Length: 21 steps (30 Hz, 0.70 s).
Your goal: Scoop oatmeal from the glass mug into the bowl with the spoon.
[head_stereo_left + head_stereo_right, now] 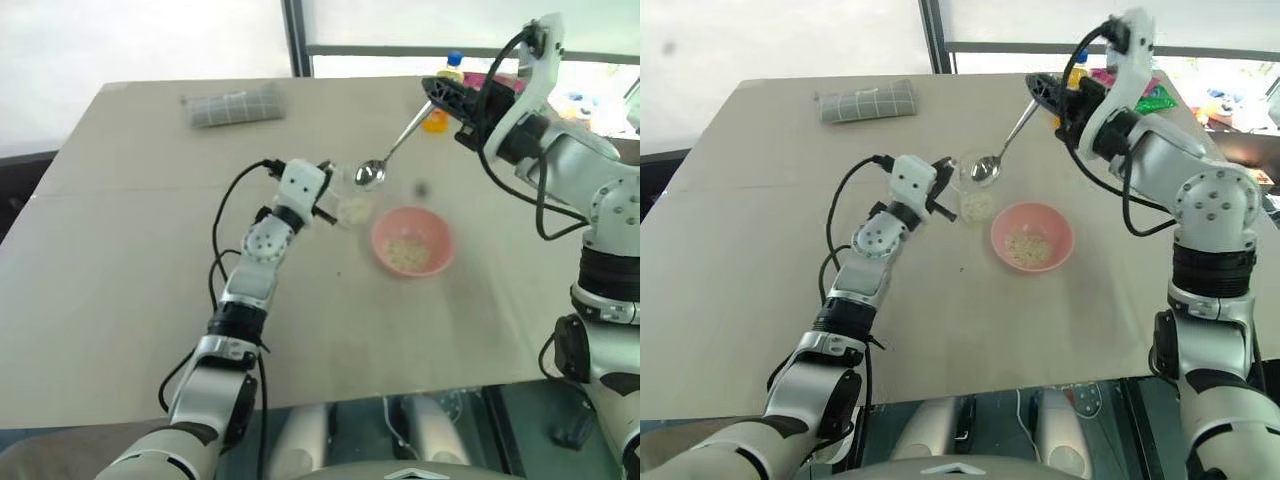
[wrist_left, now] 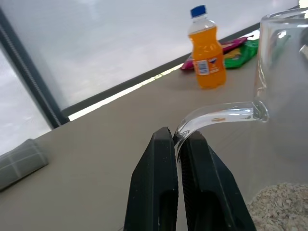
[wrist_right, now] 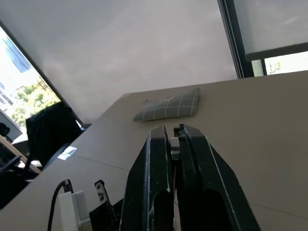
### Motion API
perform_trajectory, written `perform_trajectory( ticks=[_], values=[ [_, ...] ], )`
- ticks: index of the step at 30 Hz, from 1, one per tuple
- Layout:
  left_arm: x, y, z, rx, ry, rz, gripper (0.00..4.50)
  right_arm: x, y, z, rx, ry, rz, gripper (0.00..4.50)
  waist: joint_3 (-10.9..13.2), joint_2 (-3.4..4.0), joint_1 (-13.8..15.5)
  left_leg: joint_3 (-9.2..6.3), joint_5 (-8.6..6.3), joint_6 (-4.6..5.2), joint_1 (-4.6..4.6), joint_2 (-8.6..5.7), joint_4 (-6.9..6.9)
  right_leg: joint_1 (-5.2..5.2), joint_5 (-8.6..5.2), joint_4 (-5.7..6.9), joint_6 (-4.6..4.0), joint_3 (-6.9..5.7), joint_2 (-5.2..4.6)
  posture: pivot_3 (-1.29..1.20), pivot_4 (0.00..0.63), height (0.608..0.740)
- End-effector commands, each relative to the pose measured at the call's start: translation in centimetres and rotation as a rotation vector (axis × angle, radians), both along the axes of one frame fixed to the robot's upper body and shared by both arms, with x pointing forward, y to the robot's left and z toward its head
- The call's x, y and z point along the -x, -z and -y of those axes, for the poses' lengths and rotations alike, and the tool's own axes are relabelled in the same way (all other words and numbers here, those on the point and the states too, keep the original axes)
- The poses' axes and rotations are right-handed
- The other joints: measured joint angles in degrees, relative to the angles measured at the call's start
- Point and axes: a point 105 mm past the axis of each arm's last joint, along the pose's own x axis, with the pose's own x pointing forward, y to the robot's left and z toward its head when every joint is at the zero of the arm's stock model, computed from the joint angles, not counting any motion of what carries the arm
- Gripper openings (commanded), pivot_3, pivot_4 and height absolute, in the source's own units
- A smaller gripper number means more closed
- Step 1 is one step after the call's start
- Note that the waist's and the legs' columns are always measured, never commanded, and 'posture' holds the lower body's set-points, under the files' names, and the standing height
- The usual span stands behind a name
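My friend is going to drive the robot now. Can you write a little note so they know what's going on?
Left claw: shut on the glass mug's handle, mug on the table.
Right claw: shut on the spoon, its bowl just over the mug's rim.
Oatmeal sits in the mug; some already lies in the pink bowl beside it.
Still to do: dip in, scoop, tip into the bowl.

Office or lab: plain table (image 1: 150, 300) beside large blinded windows (image 2: 96, 43).
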Motion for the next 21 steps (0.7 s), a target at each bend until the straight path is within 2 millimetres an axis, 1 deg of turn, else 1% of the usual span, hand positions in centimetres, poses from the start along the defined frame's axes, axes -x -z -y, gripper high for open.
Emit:
perform_trajectory(
  ticks=[1,6,13,17,21],
  values=[
    [0.2,-2.0,1.2,-0.021,0.065,0.089,0.08,0.7,0.3,-1.4,0.147,-0.029,0.131,0.00,0.00,0.00,-0.05,0.00,0.00,0.00,0.00,0.00,0.00,-0.03,0.00,0.01,0.00,0.00,0.01,0.00,0.150,0.740],
    [0.0,-1.9,1.6,-0.038,0.097,0.086,0.08,0.4,2.6,-2.6,0.269,-0.064,0.175,0.00,0.00,0.00,-0.01,-0.01,0.00,0.00,-0.01,0.00,0.00,-0.11,0.00,0.08,0.00,0.00,0.04,0.00,0.150,0.740],
    [0.0,-1.7,1.9,-0.040,0.109,0.085,0.08,0.6,4.1,-3.2,0.301,-0.101,0.178,0.00,0.00,0.00,0.12,-0.03,0.00,0.00,-0.04,-0.01,0.01,-0.10,0.01,0.07,0.01,-0.01,0.02,0.00,0.150,0.740],
    [0.2,-1.4,1.9,-0.037,0.111,0.083,0.08,0.8,3.0,-3.5,0.138,-0.123,0.098,0.00,0.00,0.00,0.08,-0.03,0.00,-0.01,-0.03,-0.01,0.02,-0.11,0.01,0.10,0.02,-0.01,0.02,0.00,0.150,0.740],
    [0.2,-1.0,1.9,-0.035,0.106,0.074,0.08,-0.1,1.5,-2.1,-0.024,-0.074,0.012,0.00,0.00,0.00,0.10,-0.05,0.01,-0.01,-0.03,0.00,0.03,-0.11,0.02,0.14,0.02,-0.02,0.02,0.00,0.150,0.740]
  ],
)
